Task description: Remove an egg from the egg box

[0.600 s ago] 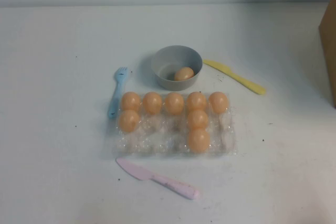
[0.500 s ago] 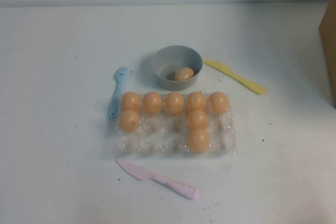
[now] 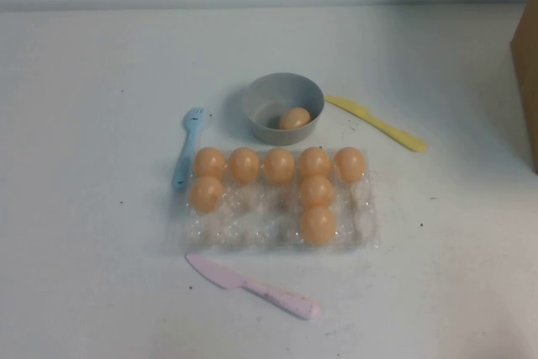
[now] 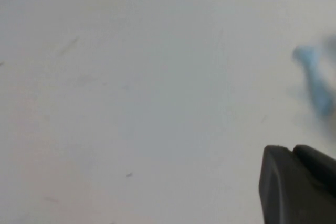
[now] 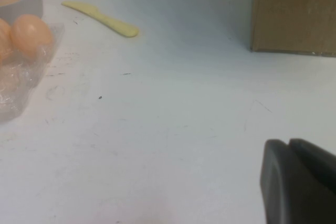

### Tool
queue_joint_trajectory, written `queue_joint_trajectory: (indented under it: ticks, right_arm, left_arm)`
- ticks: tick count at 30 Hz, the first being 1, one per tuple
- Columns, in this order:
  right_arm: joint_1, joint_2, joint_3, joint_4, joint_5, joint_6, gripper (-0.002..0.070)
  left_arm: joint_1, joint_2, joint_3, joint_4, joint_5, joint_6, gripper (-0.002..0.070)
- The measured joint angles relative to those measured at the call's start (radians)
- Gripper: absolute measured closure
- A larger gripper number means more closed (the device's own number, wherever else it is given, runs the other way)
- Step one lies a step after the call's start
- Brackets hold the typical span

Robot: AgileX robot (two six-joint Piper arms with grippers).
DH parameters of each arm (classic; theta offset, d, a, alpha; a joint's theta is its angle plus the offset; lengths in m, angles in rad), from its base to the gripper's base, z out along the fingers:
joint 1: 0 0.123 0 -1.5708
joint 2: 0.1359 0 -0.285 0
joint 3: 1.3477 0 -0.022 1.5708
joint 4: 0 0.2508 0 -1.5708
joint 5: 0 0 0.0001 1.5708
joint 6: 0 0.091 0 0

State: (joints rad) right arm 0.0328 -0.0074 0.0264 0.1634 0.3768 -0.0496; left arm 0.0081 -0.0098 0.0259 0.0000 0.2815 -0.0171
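Both grippers sit off the high view, left gripper clenched empty, right gripper clenched empty too, with the egg box mid-table at twelve o'clock; neither arm seems clearly nearer its eggs.

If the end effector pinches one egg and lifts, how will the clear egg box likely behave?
The egg box looks like thin, crinkly plastic, so it is probably light and floppy. It may rise or slide with a snug egg. Eight eggs, mostly along its far row, likely weigh it down somewhat. Left end effector and right end effector sit away from it.
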Motion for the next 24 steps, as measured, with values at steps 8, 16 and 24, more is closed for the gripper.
queue_joint_trajectory:
  ticks: [8, 16, 24]
  right_arm:
    - [0.000, 0.000, 0.000, 0.000, 0.000, 0.000, 0.0694]
    - [0.000, 0.000, 0.000, 0.002, 0.000, 0.000, 0.0694]
    - [0.000, 0.000, 0.000, 0.002, 0.000, 0.000, 0.0694]
  left_arm:
    - [0.000, 0.000, 0.000, -0.361, -0.317, -0.347, 0.0678]
    - [0.000, 0.000, 0.000, -0.381, -0.384, -0.364, 0.0678]
    - [0.000, 0.070, -0.207, -0.321, -0.011, -0.267, 0.0678]
